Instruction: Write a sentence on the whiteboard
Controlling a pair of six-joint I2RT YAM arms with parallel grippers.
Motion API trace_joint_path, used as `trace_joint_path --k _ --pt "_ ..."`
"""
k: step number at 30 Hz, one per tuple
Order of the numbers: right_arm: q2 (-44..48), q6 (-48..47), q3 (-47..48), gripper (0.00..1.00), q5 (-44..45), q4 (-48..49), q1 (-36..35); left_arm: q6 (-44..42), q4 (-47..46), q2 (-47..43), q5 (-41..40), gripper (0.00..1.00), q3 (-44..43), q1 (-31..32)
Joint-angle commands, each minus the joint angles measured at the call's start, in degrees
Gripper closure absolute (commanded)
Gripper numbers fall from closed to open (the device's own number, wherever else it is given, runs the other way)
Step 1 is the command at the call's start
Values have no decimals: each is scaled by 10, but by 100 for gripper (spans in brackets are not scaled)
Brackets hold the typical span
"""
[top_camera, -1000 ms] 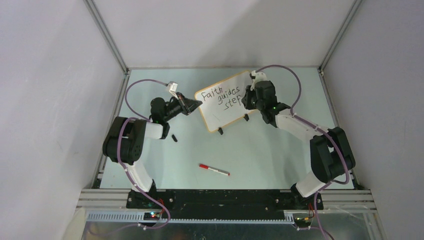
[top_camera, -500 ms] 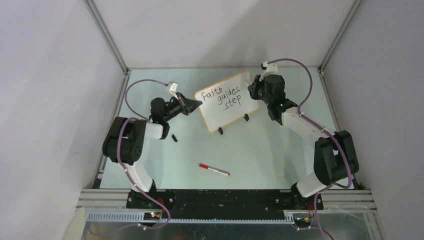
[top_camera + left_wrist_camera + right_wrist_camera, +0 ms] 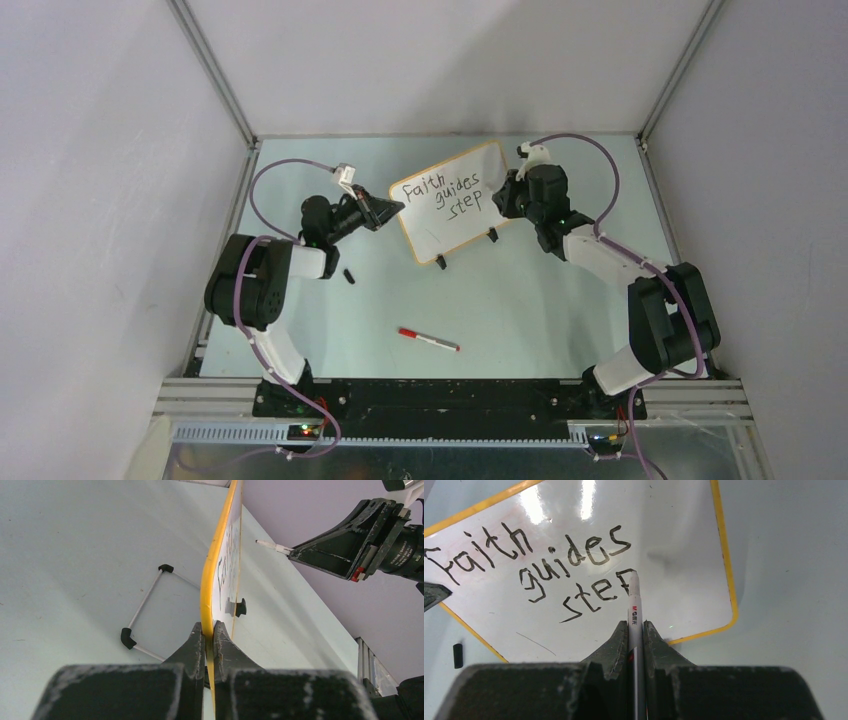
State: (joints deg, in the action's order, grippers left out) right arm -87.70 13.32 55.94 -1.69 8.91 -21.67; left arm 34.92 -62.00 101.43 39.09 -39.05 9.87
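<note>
The whiteboard (image 3: 447, 234) stands tilted on the table, orange-framed. On it the sentence (image 3: 440, 196) reads "faith guides step" in black, also plain in the right wrist view (image 3: 544, 562). My left gripper (image 3: 386, 211) is shut on the board's left frame edge (image 3: 212, 580), its fingers (image 3: 192, 642) pinching the yellow rim. At the board's right side, my right gripper (image 3: 506, 195) is shut on a white marker (image 3: 634, 602). The marker's tip (image 3: 260, 542) points at the last "p" and stands slightly off the board face (image 3: 674, 520).
A red-capped pen (image 3: 428, 340) lies on the table in front of the arms. A small black cap (image 3: 349, 276) rests near the left arm. Behind the board, its wire stand (image 3: 145, 602) sits on the table. Enclosure walls close in on both sides.
My right gripper swung up and right away from "step", then came partway back toward the board. The left gripper and the board stayed put.
</note>
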Motion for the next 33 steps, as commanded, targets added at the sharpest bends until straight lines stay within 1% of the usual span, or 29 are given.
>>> trace_joint_path --k 1,19,33 --pt "-1 1 5 100 -14 37 -1 -64 17 -17 -37 100 8 -3" --pt "-42 -3 34 100 0 27 -2 -65 16 -18 -39 100 11 -2" --pt "-44 -5 41 100 17 27 -2 -63 15 -17 -36 100 10 -2"
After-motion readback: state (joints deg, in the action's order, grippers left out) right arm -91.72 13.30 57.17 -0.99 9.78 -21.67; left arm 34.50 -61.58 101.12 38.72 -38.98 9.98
